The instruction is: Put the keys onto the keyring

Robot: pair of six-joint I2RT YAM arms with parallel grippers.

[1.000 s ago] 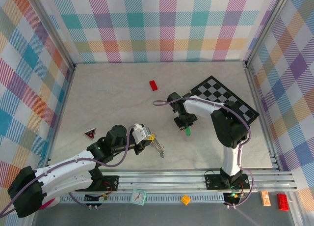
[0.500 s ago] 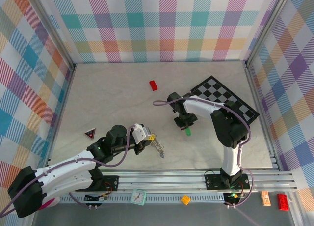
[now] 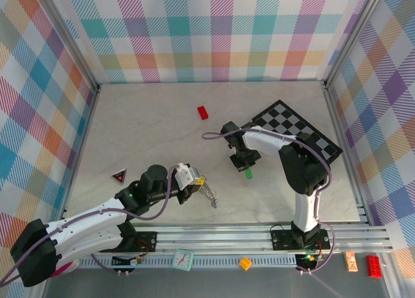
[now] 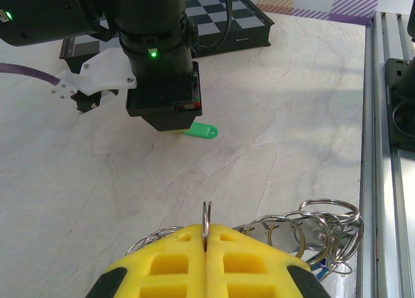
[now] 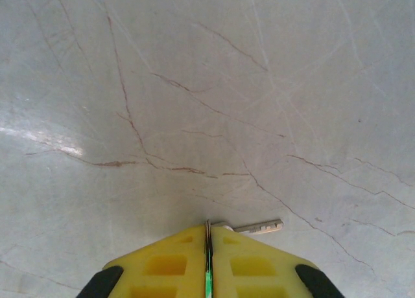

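The left gripper [image 3: 194, 183] sits just left of the table's [image 3: 149, 123] near middle. Its yellow fingers [image 4: 162, 265] are pressed together on a thin wire of the keyring [image 4: 206, 219], which stands on edge in the seam. The rest of the keyring is a bunch of overlapping silvery loops that spills toward 4 o'clock from the fingertips in the left wrist view. From above it trails toward 5 o'clock and ends low over the table.

The right gripper [image 3: 246, 165] is at about 2 o'clock from the left one, well apart and pointing down at the tabletop. Its fingers [image 5: 162, 265] are closed on the green key [image 5: 208, 282] — a sliver of green shows in the seam, and the silver blade pokes out toward 3 o'clock, down at the surface. In the left wrist view the green head [image 4: 201, 130] peeks out beneath that gripper's black body.

The table is pale, marble-patterned stone with brown veins. A chequered board [image 3: 298, 133] lies at 2 o'clock from the right gripper and a small red brick [image 3: 203, 112] at 11 o'clock — both well clear of it. A dark triangular piece [image 3: 118, 177] rests at 9 o'clock from the left gripper. Pastel plaid walls [image 3: 207, 32] enclose three sides, and an aluminium rail [image 3: 259, 236] runs along the near edge.
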